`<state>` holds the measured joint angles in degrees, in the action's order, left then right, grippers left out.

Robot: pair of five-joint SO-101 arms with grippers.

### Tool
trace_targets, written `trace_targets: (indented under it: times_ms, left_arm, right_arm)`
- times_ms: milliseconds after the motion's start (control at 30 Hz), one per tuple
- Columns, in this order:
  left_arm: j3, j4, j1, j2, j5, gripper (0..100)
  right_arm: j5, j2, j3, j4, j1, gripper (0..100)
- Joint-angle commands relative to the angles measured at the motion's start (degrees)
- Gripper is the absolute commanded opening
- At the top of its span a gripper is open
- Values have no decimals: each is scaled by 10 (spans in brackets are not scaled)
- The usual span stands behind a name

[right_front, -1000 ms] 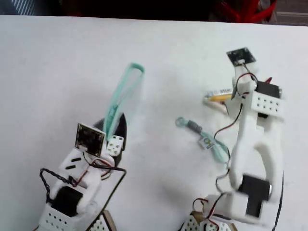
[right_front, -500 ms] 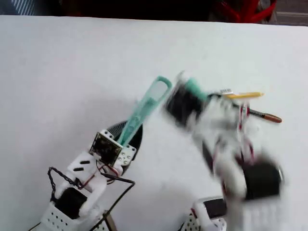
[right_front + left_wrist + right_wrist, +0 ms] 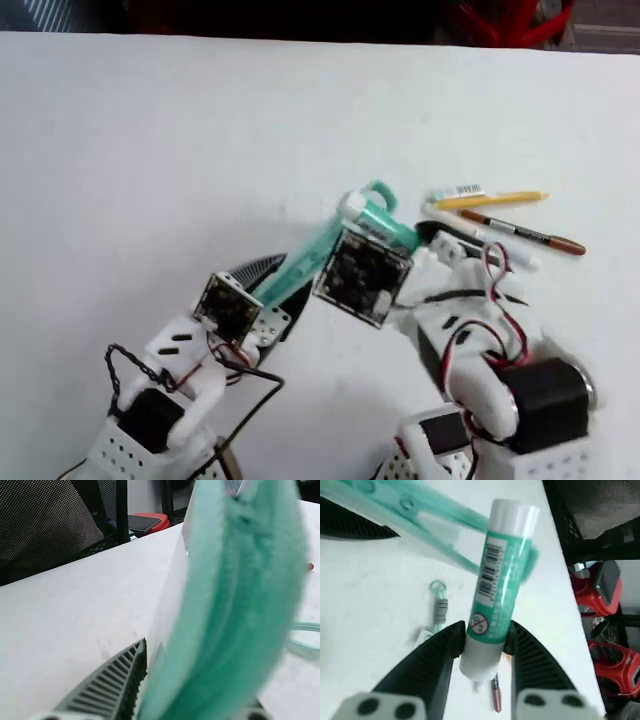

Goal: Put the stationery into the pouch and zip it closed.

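A flat teal pouch (image 3: 320, 250) stands on edge, slanting up off the table, and my left gripper (image 3: 270, 285) is shut on its near end. In the left wrist view the pouch (image 3: 235, 605) rises close in front, beside a black finger (image 3: 112, 687). My right gripper (image 3: 487, 630) is shut on a green-and-white glue stick (image 3: 500, 575), whose white cap sits at the pouch's far end (image 3: 435, 510). From above, the glue stick (image 3: 375, 213) touches or overlaps the pouch tip. A yellow pen (image 3: 495, 199), a brown-tipped marker (image 3: 525, 233) and a white pen (image 3: 480, 243) lie to the right.
A teal lanyard with a grey spring and ring (image 3: 439, 605) lies on the table under the glue stick. The white table (image 3: 150, 130) stretches far and left. Black mesh chairs (image 3: 50, 520) and red objects (image 3: 600, 610) stand beyond its edges.
My right arm swung left from the pens, carrying the glue stick to the pouch's far end. My left gripper moved right and tilted the pouch toward it.
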<state>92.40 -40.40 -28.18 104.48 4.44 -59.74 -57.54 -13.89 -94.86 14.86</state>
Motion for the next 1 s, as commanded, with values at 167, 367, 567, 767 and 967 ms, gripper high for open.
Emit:
trace_targets:
  times_ms: [167,367,567,767,967]
  left_arm:
    - [-4,-7,-12,2,5,152]
    - [-7,-46,-65,2,33,155]
    - [-4,-46,-69,2,35,155]
    - [-4,-45,-69,2,34,155]
    - [24,-8,-70,2,34,151]
  right_arm:
    - [-106,15,3,-13,-134,101]
    - [-133,16,7,-35,-147,101]
    - [-137,-15,3,-37,-153,101]
    - [-222,-53,-77,-38,-233,100]
    - [-297,-177,-129,-38,-286,57]
